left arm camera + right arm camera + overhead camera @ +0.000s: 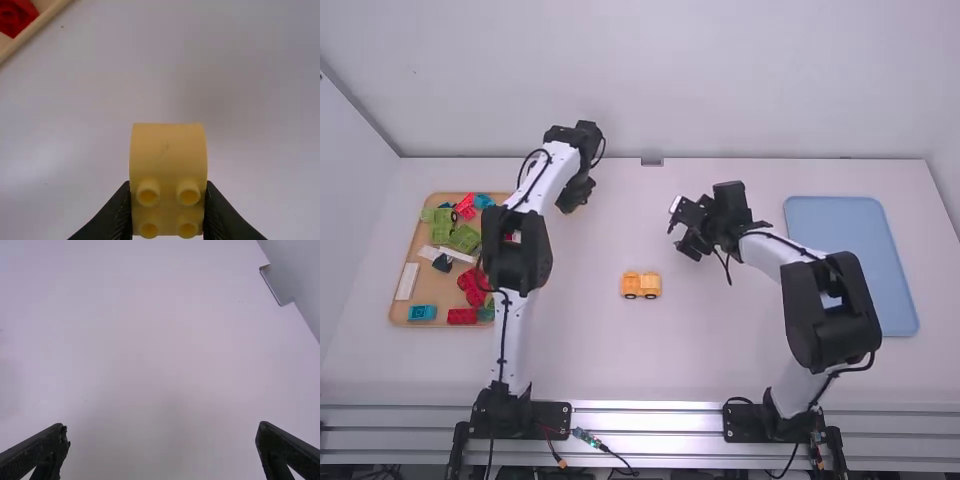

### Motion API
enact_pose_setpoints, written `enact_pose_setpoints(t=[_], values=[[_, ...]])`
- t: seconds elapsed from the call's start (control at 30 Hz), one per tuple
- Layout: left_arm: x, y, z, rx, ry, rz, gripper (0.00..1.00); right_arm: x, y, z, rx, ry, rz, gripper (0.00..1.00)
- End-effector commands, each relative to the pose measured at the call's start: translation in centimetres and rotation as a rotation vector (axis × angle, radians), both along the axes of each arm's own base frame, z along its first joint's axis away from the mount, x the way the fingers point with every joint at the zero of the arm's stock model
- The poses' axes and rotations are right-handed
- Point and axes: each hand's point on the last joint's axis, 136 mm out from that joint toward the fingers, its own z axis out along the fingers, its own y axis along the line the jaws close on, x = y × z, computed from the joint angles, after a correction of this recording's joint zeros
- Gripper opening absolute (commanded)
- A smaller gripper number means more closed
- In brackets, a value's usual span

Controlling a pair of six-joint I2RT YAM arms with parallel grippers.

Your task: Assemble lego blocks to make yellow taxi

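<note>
In the high view my left gripper (574, 200) is over the table's far part, to the right of the block tray. Seen from the left wrist, the left gripper (168, 212) is shut on a yellow block (168, 155) with a curved top and several studs. An orange-yellow wheeled piece (641, 285) stands mid-table. My right gripper (688, 238) is beyond that piece and to its right; in the right wrist view the right gripper (163, 435) is open with nothing between its fingers.
A wooden tray (395, 285) at the left holds red, green and blue blocks; the left forearm passes over its right side. A blue tray (850, 260) lies at the right. The wall rises behind the table's far edge.
</note>
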Motion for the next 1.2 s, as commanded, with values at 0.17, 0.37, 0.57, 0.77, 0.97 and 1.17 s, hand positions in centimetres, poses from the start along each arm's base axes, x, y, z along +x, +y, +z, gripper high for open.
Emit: enact_pose_setpoints(t=[0.17,0.37,0.57,0.77,0.97,1.17], values=[[0.0,-2.1,-0.6,-0.034,-0.062,-0.115,0.02,0.0,-0.7,1.9,0.09,-0.004,0.016,0.99],[-2.9,-1.4,-0.3,-0.069,-0.11,-0.043,0.02,0.0,-0.8,1.9,0.091,-0.006,0.014,0.99],[-7.0,-2.5,0.2,-0.128,-0.148,0.086,0.02,-0.2,-0.1,1.9,0.091,-0.008,0.033,0.99],[-9.3,-6.0,-3.3,-0.312,-0.145,0.15,0.02,-0.2,-0.2,1.9,0.091,-0.007,0.031,0.99],[-12.1,-6.5,-5.6,-0.376,-0.073,0.329,0.02,-0.2,-0.2,1.9,0.092,-0.004,0.029,0.99],[-15.5,-6.1,-5.3,-0.337,0.043,0.561,0.03,-0.2,-0.2,1.9,0.093,-0.006,0.029,0.99]])
